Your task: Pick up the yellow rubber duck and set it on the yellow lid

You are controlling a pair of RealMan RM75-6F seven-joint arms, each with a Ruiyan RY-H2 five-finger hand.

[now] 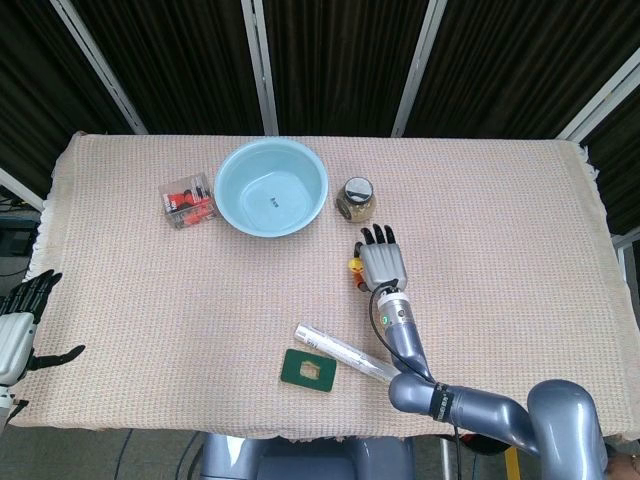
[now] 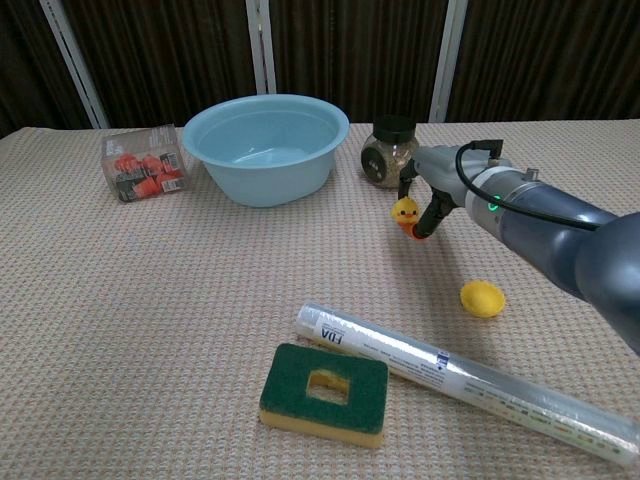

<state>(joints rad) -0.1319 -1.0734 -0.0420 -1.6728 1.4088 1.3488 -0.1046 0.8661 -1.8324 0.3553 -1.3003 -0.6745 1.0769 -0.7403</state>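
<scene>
The small yellow rubber duck (image 2: 405, 212) hangs a little above the cloth, pinched in the fingers of my right hand (image 2: 432, 192). From the head camera only a sliver of the duck (image 1: 354, 267) peeks out at the left edge of the right hand (image 1: 381, 263). The yellow lid (image 2: 482, 298) lies on the cloth to the right of the duck and nearer to me; the head view does not show it. Off the table's left edge, my left hand (image 1: 20, 322) hovers with fingers spread, holding nothing.
A light blue bowl (image 2: 266, 146) and a clear box with red items (image 2: 143, 162) stand at the back left. A dark-lidded glass jar (image 2: 390, 153) is just behind the duck. A long clear wrapped roll (image 2: 460, 380) and a green-and-yellow sponge (image 2: 324, 392) lie near the front.
</scene>
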